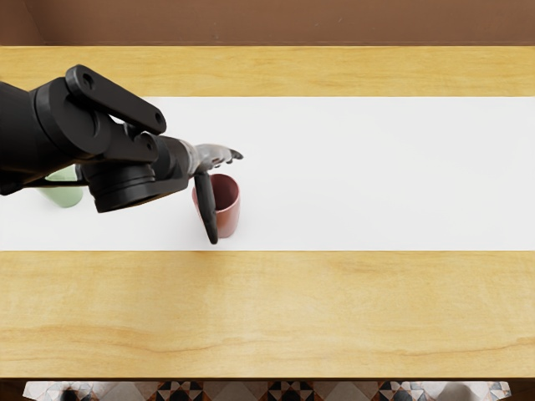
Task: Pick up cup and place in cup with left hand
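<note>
At 6 o'clock, patterned floor tiles (290, 391) are shown below the near edge of a pale wooden bench (334, 313). Beyond the bare wood, a white strip (384, 175) is laid across from 9 to 3 o'clock. Just left of centre, near the strip's front border, an upright, dull red, smooth cup (226, 219) is seen. Its near left side is crossed by the dark thumb (208, 215) of the left hand (206, 157), pointed towards 6 o'clock; the fingers (219, 154) are held apart from it, towards 3 o'clock. Nothing appears gripped; whether the cup is touched cannot be told.

The cup could be tipped if its rim were caught by the thumb, or pushed aside if the hand were closed unevenly. At 9 o'clock, a pale green cup (63, 194) is partly hidden by the black arm (125, 154), and could be knocked if the elbow side were swung low. The bench's near edge is well apart from the red cup; the longest stretch of strip is offered towards 3 o'clock. Farthest, at 12, a brown wall (292, 21) is shown.
</note>
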Robot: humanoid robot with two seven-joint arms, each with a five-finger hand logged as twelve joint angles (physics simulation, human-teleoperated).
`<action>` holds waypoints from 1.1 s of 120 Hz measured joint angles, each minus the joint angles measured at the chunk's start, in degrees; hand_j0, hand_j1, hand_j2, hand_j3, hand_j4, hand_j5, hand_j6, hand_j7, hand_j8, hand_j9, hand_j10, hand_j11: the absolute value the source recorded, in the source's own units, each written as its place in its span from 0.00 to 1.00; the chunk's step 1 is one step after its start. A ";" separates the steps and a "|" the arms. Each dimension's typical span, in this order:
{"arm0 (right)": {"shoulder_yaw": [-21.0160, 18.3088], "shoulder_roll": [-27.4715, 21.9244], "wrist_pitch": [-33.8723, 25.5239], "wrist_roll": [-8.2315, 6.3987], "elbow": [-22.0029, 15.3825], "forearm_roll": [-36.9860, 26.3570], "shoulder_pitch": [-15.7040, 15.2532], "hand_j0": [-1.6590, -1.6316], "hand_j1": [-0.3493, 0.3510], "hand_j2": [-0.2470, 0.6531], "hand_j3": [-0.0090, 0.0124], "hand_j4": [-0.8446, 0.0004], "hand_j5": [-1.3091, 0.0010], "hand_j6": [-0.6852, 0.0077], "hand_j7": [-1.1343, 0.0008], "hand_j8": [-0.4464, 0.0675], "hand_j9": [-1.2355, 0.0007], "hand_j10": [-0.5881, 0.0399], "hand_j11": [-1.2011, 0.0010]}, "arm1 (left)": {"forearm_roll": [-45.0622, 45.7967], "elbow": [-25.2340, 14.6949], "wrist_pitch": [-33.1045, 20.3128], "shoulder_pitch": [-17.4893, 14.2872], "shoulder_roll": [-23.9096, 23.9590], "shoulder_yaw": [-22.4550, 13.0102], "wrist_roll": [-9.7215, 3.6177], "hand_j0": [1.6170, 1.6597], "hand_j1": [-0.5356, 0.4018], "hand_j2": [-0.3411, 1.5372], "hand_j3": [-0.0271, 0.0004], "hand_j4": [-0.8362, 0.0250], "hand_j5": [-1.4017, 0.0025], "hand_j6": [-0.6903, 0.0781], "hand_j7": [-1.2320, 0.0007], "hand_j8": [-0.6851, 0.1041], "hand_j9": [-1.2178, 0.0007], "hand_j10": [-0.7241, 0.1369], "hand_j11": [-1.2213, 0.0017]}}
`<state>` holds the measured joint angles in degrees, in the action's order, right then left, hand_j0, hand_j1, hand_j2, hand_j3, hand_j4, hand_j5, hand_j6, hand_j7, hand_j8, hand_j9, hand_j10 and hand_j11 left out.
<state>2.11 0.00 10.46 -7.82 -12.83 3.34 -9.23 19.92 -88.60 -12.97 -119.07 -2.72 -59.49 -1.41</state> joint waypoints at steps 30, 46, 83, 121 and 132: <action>0.00 0.00 0.00 0.00 0.00 0.00 0.00 0.04 0.03 0.27 0.42 0.98 0.98 0.97 0.98 0.84 0.98 0.91 0.98 | 1.19 0.04 -1.58 0.16 0.53 -0.04 -0.02 0.96 0.93 0.18 0.99 0.96 0.99 0.88 0.99 0.85 0.99 0.83 0.98; 0.00 0.00 0.00 0.00 0.00 0.00 -0.01 0.04 0.03 0.27 0.42 0.98 0.98 0.97 0.98 0.84 0.98 0.91 0.98 | 1.85 0.23 -1.96 1.46 1.17 -0.17 -0.05 0.96 0.89 0.19 0.99 0.92 0.96 0.84 0.96 0.81 0.95 0.79 0.95; 0.00 0.00 0.00 0.00 0.00 0.00 0.00 0.04 0.03 0.27 0.42 0.98 0.98 0.97 0.98 0.84 0.98 0.91 0.98 | 5.13 0.51 -4.21 1.74 1.66 -0.25 0.01 0.96 0.80 0.19 0.99 0.84 0.90 0.76 0.88 0.73 0.88 0.71 0.88; 0.00 0.00 0.00 0.00 0.00 0.00 0.00 0.04 0.03 0.27 0.42 0.98 0.98 0.97 0.98 0.84 0.98 0.91 0.98 | 6.49 0.70 -6.12 3.15 2.55 -0.17 0.03 0.96 0.74 0.20 0.99 0.79 0.85 0.69 0.83 0.66 0.83 0.65 0.83; 0.00 0.00 0.00 0.00 0.00 0.00 0.00 0.04 0.03 0.27 0.42 0.98 0.98 0.97 0.98 0.84 0.98 0.91 0.98 | 7.37 0.76 -6.38 3.15 2.64 -0.06 0.03 0.96 0.65 0.21 0.99 0.70 0.78 0.60 0.75 0.57 0.75 0.57 0.75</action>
<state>2.11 0.00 10.46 -7.82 -12.83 3.34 -9.23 27.30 -87.84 -19.35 -115.93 -0.09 -59.55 -1.39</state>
